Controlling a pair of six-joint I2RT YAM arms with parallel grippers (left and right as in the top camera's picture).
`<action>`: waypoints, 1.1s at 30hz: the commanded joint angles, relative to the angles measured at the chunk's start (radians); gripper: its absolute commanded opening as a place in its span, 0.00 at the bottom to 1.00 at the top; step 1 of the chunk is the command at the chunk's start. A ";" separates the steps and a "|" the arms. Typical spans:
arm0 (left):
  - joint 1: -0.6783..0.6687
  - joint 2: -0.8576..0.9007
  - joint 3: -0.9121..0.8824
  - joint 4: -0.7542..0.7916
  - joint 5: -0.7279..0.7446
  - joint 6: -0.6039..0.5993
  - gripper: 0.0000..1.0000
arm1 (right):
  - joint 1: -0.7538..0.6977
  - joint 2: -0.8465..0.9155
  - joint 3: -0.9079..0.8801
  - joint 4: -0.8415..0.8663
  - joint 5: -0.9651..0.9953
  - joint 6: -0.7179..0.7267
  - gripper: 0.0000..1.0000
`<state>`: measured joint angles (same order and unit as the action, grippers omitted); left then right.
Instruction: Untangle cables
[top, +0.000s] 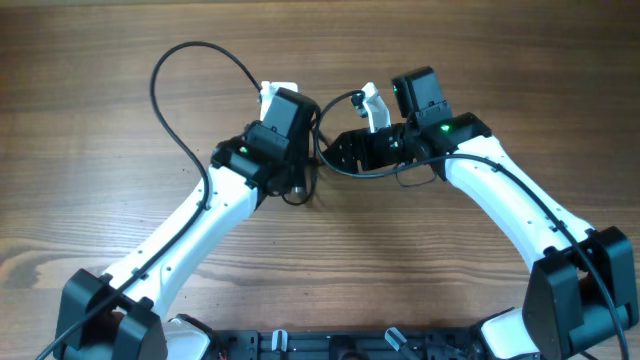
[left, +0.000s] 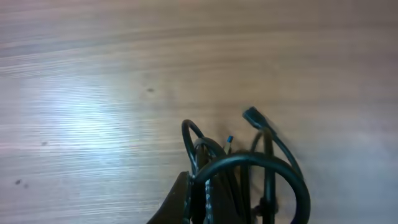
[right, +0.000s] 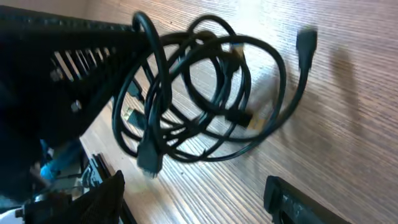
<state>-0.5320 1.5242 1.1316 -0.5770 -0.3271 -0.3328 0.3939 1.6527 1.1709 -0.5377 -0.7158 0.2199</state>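
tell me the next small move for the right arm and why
Probably close the right fingers on the strand ending in the free plug end and ease it outward. The left fingers pinch the cables, a knotted bundle of loops, while the right fingers stand open around it.

Left claw (left: 202, 196) clenched, right claw (right: 211, 115) spread wide.

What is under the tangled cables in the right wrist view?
Bare wood table shows through the loops of the cables, nothing else. At the bundle's left edge the left hand gripping it hides what lies beneath.
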 joint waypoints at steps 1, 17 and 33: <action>0.042 0.000 0.000 -0.005 0.024 -0.076 0.04 | 0.036 -0.022 -0.006 0.006 -0.024 0.045 0.76; 0.288 0.024 0.000 -0.037 0.642 -0.064 0.04 | 0.277 0.105 -0.007 0.315 0.303 0.180 0.79; 0.335 0.024 0.000 -0.063 0.469 0.002 0.04 | 0.088 0.135 -0.007 0.072 0.431 0.117 0.04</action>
<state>-0.2501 1.5482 1.1316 -0.6292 0.2005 -0.3668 0.5350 1.7683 1.1694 -0.4248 -0.3721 0.3759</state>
